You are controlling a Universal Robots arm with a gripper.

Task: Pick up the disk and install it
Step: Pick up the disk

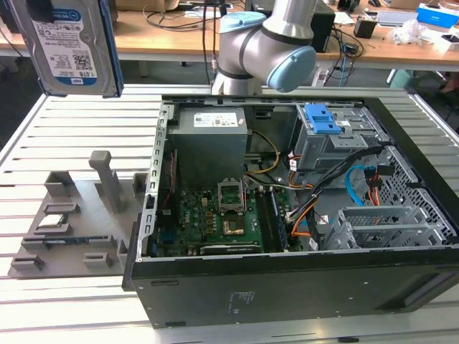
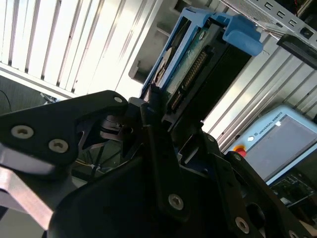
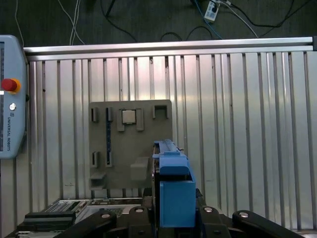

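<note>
Gripping the disk (image 3: 173, 196) by its edges, the claw (image 3: 174, 210) is closed on it, black fingers (image 2: 154, 134) pressed against the blue carrier rail in both wrist views, so the drive hangs clear above the slatted metal tabletop (image 3: 247, 124). In the exterior view it is high at the exterior view's left, label side showing, well above the surface. Beneath it on the tabletop lies a grey fixture plate (image 3: 131, 144) with a small square silver chip (image 3: 129, 116) seated in one of its pockets. Just beside the plate, toward the exterior view's right, lies an open computer case (image 1: 287, 287), its motherboard (image 1: 215, 215), grey power supply (image 1: 211, 132) and a blue-latched drive bay (image 1: 320, 122) exposed. Behind the case rises the arm (image 1: 265, 36), and beyond it stands a second, wooden tabletop (image 1: 172, 39) strewn with cables.
</note>
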